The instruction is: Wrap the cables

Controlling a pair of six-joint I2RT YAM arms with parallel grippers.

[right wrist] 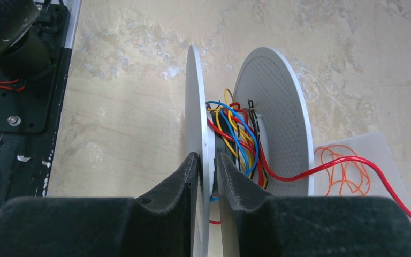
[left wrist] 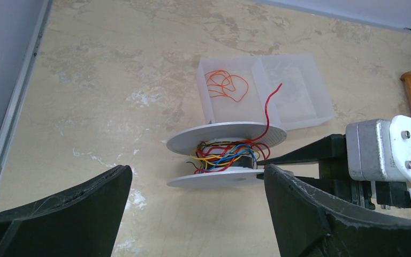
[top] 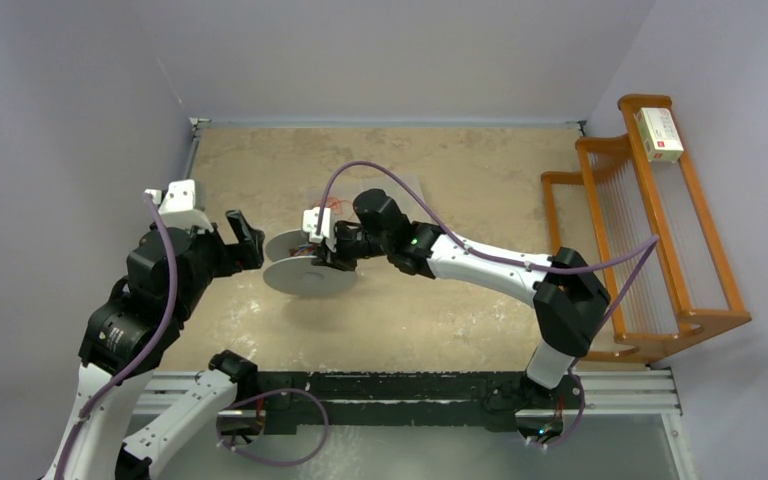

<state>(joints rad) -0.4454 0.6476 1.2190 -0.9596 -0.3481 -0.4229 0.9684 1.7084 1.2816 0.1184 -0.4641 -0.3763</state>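
Observation:
The grey double-disc spool [top: 305, 268] is held off the table in the middle, with red, blue, yellow and black wires wound on its core [left wrist: 227, 152]. My right gripper [right wrist: 207, 160] is shut on one disc [right wrist: 195, 123] of the spool, one finger on each face. A loose red cable end [left wrist: 270, 107] sticks out from the spool toward the clear tray [left wrist: 299, 115]. A thin orange cable [left wrist: 226, 85] lies coiled in that tray and also shows in the right wrist view [right wrist: 348, 171]. My left gripper [left wrist: 197, 179] is open and empty, a little left of the spool [top: 250, 242].
A wooden rack [top: 705, 270] stands at the table's right edge, with a white box [top: 658, 133] on its top rail. Grey walls close the left, back and right sides. The arms' base rail [top: 410, 388] runs along the near edge.

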